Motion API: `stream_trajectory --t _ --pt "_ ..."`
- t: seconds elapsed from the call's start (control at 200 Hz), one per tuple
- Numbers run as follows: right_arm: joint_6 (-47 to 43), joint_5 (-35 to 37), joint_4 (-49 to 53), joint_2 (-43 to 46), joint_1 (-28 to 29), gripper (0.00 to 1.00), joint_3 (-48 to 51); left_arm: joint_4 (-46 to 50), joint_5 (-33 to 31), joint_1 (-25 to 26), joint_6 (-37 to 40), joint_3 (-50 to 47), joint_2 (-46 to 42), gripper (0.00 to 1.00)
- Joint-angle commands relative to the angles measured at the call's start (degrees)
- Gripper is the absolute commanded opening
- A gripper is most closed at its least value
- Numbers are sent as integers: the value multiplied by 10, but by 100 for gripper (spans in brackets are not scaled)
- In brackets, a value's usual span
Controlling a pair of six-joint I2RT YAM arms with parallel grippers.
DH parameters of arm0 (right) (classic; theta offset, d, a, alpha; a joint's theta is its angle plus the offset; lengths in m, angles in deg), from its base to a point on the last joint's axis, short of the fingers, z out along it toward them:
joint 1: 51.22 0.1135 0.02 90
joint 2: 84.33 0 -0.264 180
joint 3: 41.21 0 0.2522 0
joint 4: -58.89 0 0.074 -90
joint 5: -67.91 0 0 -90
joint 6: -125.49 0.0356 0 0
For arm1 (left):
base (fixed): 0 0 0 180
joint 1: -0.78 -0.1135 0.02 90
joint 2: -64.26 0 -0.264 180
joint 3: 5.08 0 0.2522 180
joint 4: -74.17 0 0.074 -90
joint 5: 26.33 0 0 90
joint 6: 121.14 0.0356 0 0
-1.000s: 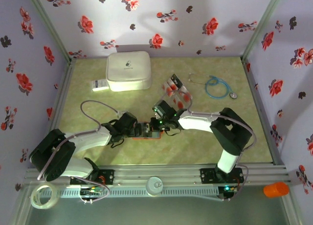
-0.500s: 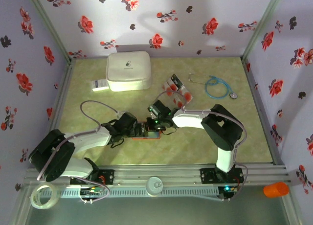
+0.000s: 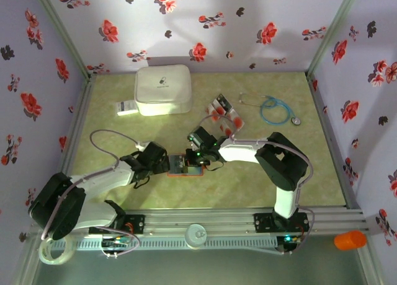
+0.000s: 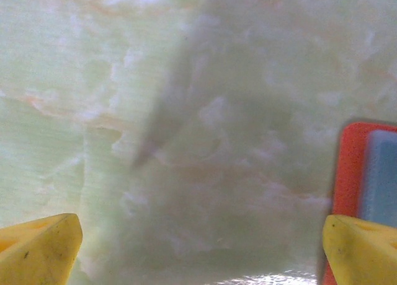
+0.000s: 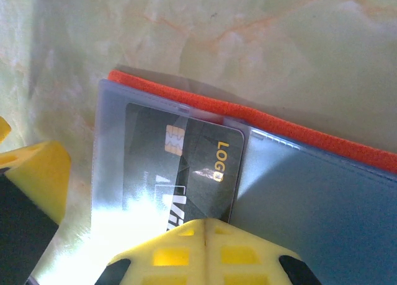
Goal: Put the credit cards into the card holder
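The card holder (image 5: 322, 192) is lying open mid-counter (image 3: 329, 142), one dark credit card (image 5: 198, 167) sitting in its clear pocket, and the right fingers (image 5: 186, 254) are clenching together right at that card's near edge. The left fingers (image 4: 37, 248) are hanging spread wide just beside the holder's orange rim, while spare cards (image 3: 224, 114) are lying farther back.

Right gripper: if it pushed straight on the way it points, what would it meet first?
The dark card, partly inside the clear pocket of the card holder, lies right ahead of the shut right gripper. Whether it already touches the card is unclear.
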Motion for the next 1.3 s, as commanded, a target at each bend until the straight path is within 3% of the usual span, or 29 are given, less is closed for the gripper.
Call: stream_trajectory --t 0.0,0.5,1.055,1.295 --pt "4 -5 2 -8 4 0 -7 1 0 -4 -11 -10 -1 100" --pt "12 -9 9 -19 10 0 -20 -64 51 -3 19 -18 56 100" --pt "26 -32 3 -51 28 0 -64 -84 59 -2 22 -32 55 100" --pt "12 -16 21 -12 21 0 -53 -83 59 -2 20 -36 47 100"
